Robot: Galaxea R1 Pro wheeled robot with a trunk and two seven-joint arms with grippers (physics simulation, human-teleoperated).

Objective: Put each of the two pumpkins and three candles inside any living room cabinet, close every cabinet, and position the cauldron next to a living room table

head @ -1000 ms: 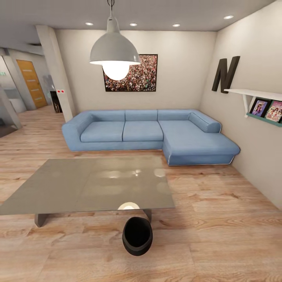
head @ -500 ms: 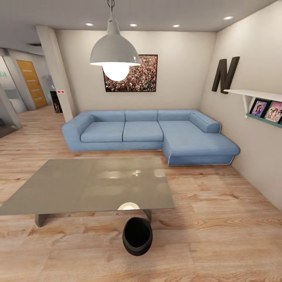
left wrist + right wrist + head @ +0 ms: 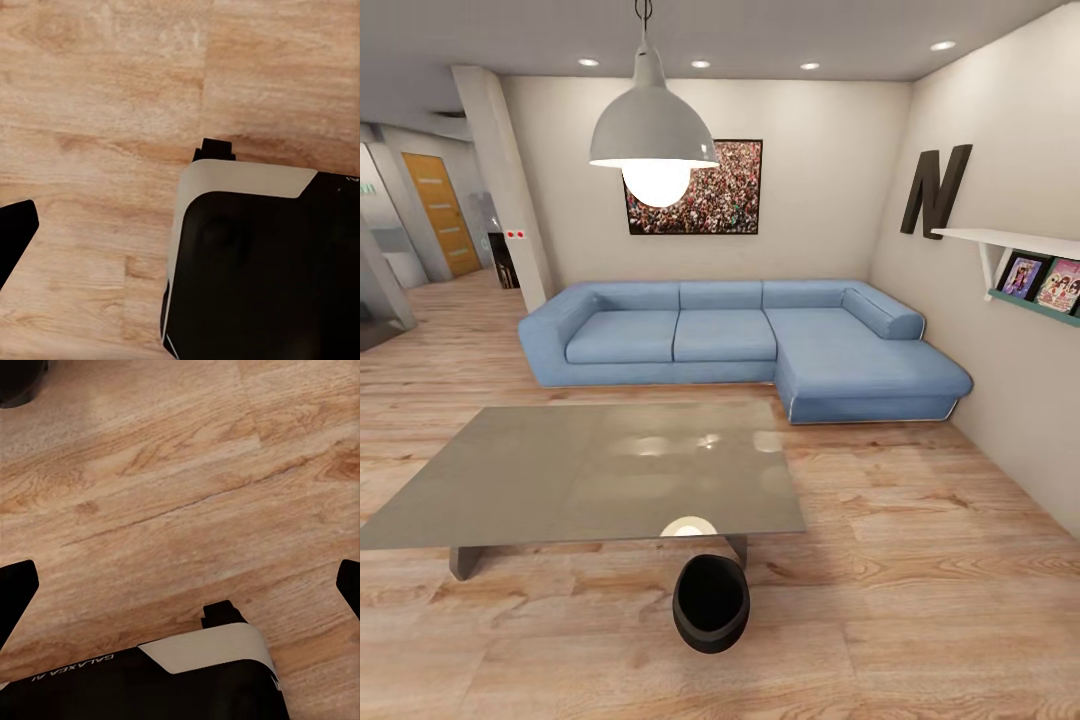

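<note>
Wooden floor (image 3: 920, 600) carries the cauldron (image 3: 711, 603), just beside the table (image 3: 590, 470), likely parked there as the task asks. Right gripper (image 3: 180, 585) is spread wide; left gripper's spread cannot be told.

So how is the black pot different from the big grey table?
The cauldron is round, black and dull; the table is flat, rectangular, grey and shiny, mirroring the lamp. The cauldron is much smaller than the table. It sits straight on the wooden floor, while the table stands on angled legs. Both are low, and side by side.
</note>
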